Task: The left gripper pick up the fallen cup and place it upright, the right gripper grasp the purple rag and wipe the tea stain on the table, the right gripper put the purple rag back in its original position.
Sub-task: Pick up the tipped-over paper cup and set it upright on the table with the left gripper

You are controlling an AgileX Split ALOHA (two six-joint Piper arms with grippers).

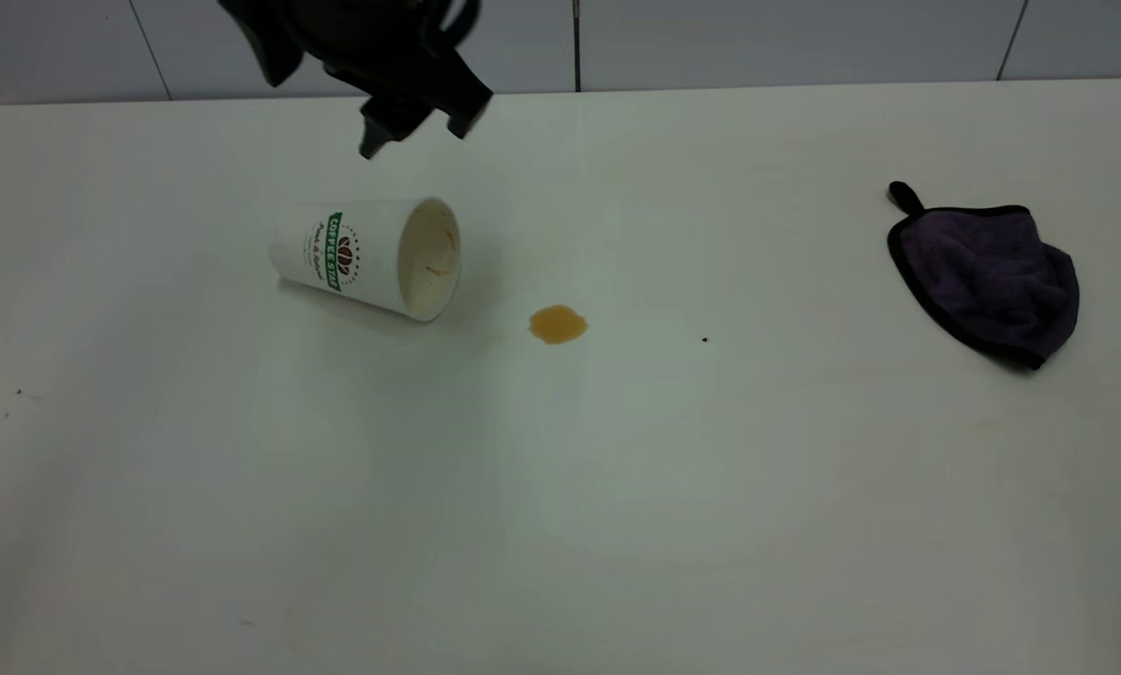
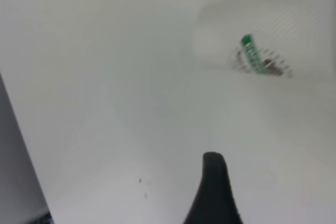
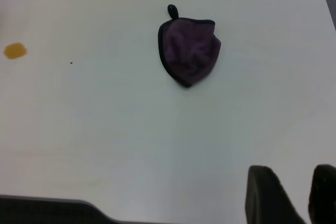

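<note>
While nothing is yet held, the nearest stretch of the plain off-white bench lies bare but for a few tiny dark specks. Farther in, the small amber-brown tea stain sits between the two task things, just beside the mouth of the white ribbed paper cup with its green band logo, which lies on its side with the tea-marked opening turned toward the stain. The cup looks light, thin-walled and easy to crush, and it can probably roll, so a gentle hold across the ribbed body near the middle seems safer than pinching the rim. Well apart from it on the other side lies the small dark purple fuzzy rag with black edging and a short loop, soft and limp; I judge a pinch into its bunched middle would gather it best. Farthest back, the black left hand hangs above and behind the cup, its dark fingers spread apart, touching nothing. The right hand shows only in its own wrist view, well short of the rag, its two dark fingertips standing apart and holding nothing.
</note>
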